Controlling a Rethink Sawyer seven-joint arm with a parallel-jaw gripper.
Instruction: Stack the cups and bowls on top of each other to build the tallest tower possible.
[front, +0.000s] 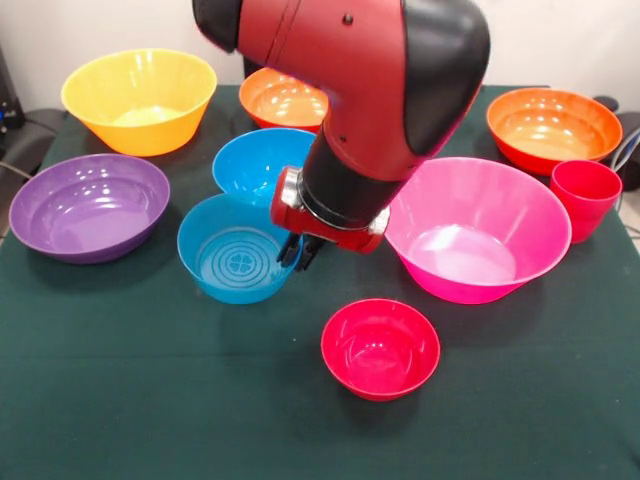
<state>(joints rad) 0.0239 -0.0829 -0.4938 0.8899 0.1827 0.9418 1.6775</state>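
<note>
At small blue bowl's (238, 262) rim, pink-bowl (478, 228) side, claw (300, 251) hangs, fingers close together; can't tell if gripping rim. Looks like pick step. No tower yet: small red bowl (380, 347) sits apart, nearer cam. Next: secure rim, lift, nest w/ it.

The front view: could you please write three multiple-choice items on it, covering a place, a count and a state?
1. Where does the red cup stand?
A. Beside the pink bowl, at the picture's right
B. Inside the yellow bowl
C. In front of the purple bowl

2. How many blue bowls show?
A. One
B. Two
C. Four

3. How is the small red bowl?
A. Upside down
B. Holding a cup
C. Upright and empty

Answers: 1 A, it stands just right of the pink rim. 2 B, the medium blue bowl and the small blue bowl. 3 C, its bare inside faces up.
</note>
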